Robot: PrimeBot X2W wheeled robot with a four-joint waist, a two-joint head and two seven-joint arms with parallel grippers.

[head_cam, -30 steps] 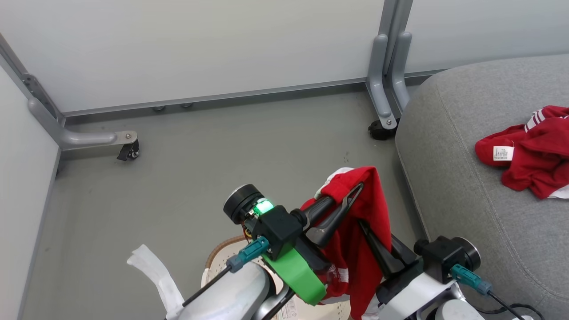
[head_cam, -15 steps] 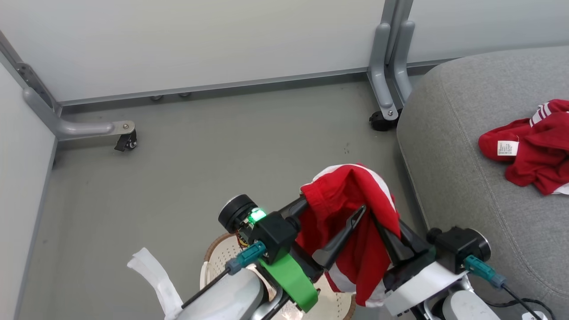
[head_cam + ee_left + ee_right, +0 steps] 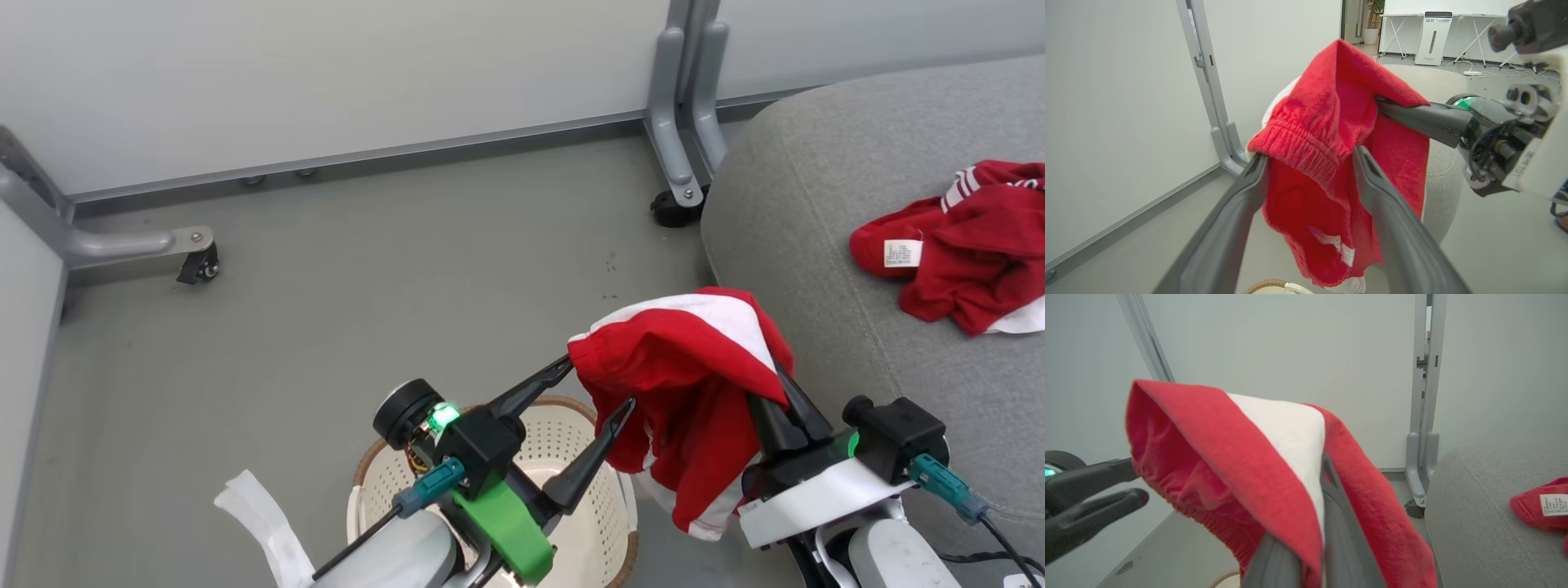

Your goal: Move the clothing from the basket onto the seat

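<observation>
One red garment (image 3: 694,384) with white trim hangs from my right gripper (image 3: 775,392), which is shut on it above the floor, just left of the grey seat (image 3: 816,245). The cloth drapes over the right fingers (image 3: 1339,522) and hides their tips. My left gripper (image 3: 600,388) stands open, its upper fingertip (image 3: 1259,161) touching the garment's elastic hem (image 3: 1298,147). A second red garment (image 3: 963,245) with a white care tag (image 3: 898,251) lies crumpled on the seat. The cream basket (image 3: 571,457) sits on the floor below my left gripper, with no clothing showing in it.
White partition walls stand behind, with grey metal feet on casters (image 3: 673,204) (image 3: 192,261) on the grey floor. One foot stands right at the seat's rounded corner. A white strip of fabric (image 3: 261,523) hangs by my left arm.
The camera has shifted. The right gripper has carried the garment up and right, toward the seat. The left fingers, earlier deep in the cloth, now reach only its hem.
</observation>
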